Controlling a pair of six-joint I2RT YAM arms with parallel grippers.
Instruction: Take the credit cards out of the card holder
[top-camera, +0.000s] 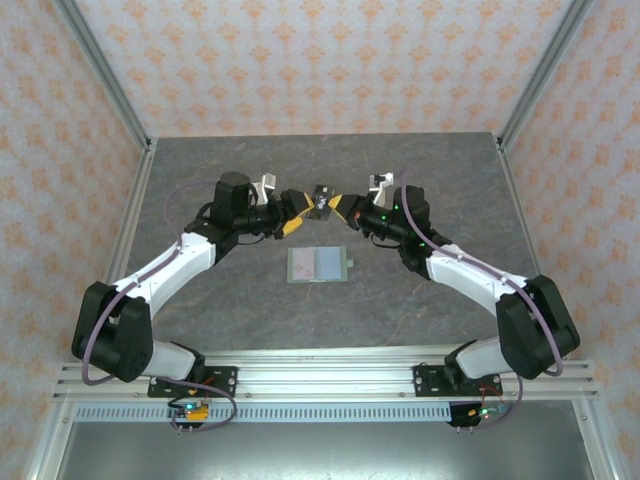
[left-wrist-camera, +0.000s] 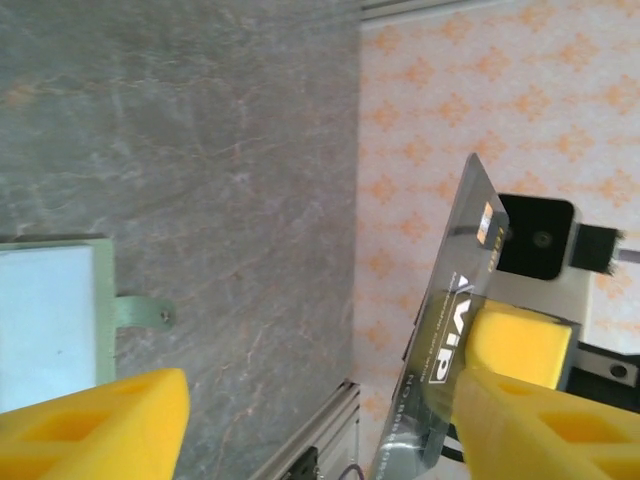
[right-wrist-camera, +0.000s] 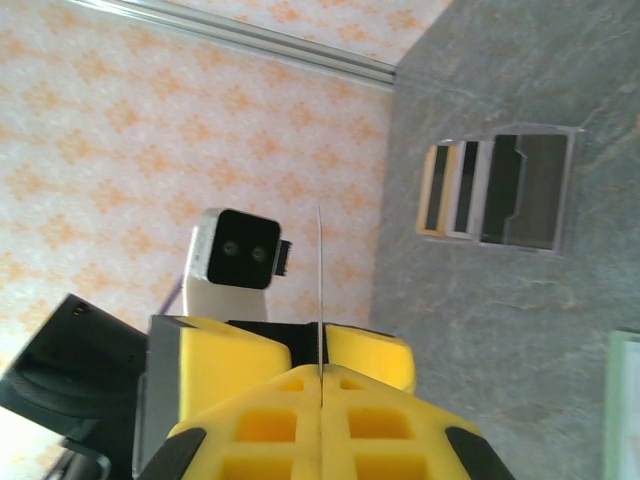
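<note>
Dark credit card (left-wrist-camera: 450, 320) is held up roughly flat between the arms, its long axis running across the right gripper (right-wrist-camera: 322, 345), which is pinching it. The left gripper (left-wrist-camera: 320, 400) is flanking it, jaws spread (no grip). The card holder (top-camera: 318, 265) is lying open nearer; the fanned credit cards (right-wrist-camera: 497, 190) are lying beyond.

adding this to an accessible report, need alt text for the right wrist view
The yellow fingers of the right gripper are shut on a thin credit card, seen edge-on and pointing up. Behind it sits the other arm's wrist camera against patterned wallpaper; to the right, fanned cards lie on the grey table.
</note>
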